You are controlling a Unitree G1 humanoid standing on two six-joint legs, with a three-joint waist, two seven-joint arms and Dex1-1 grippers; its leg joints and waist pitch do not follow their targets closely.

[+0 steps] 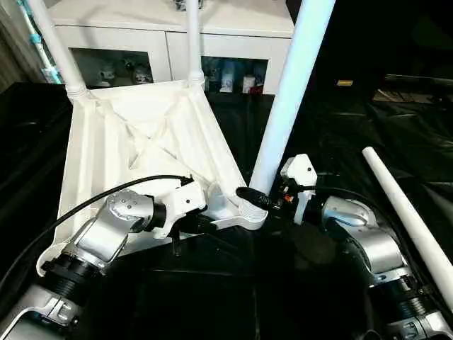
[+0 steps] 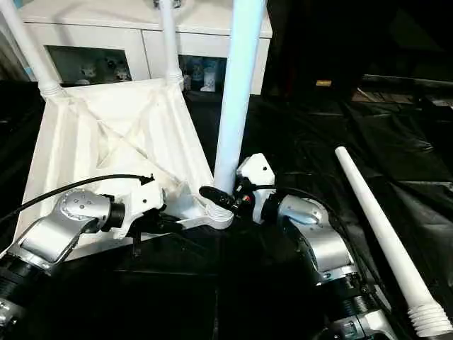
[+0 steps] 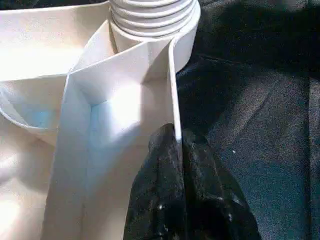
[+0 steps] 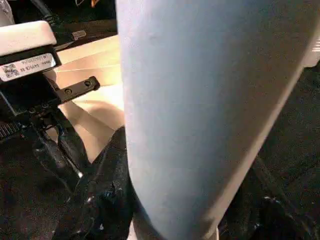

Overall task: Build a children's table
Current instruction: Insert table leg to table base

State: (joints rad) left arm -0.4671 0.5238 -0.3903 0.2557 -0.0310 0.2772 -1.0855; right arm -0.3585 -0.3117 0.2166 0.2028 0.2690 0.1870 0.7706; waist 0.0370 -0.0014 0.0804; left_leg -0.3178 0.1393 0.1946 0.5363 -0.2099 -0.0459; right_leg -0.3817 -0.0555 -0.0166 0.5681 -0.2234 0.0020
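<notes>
The children's table top (image 1: pixel 141 134) lies upside down on black sheeting, ribbed underside up. Two legs (image 1: pixel 56 49) (image 1: pixel 193 42) stand upright in its far corner sockets. A third leg (image 1: pixel 290 99) rises from the near right socket (image 1: pixel 251 212), and my right gripper (image 1: pixel 256 199) is shut around its lower end; the leg (image 4: pixel 200 100) stands close in the right wrist view with a black finger (image 4: pixel 107 185) on each side of it. My left gripper (image 1: pixel 204 221) is shut on the top's thin rim wall (image 3: pixel 172 85) just beside that socket. A fourth leg (image 1: pixel 407 205) lies loose on the right.
A white cabinet (image 1: pixel 170 28) with glass doors and small items behind them stands beyond the table top. Crinkled black sheeting (image 1: pixel 340 127) covers the work surface. The loose leg's threaded end (image 2: pixel 430 320) points toward me at the near right.
</notes>
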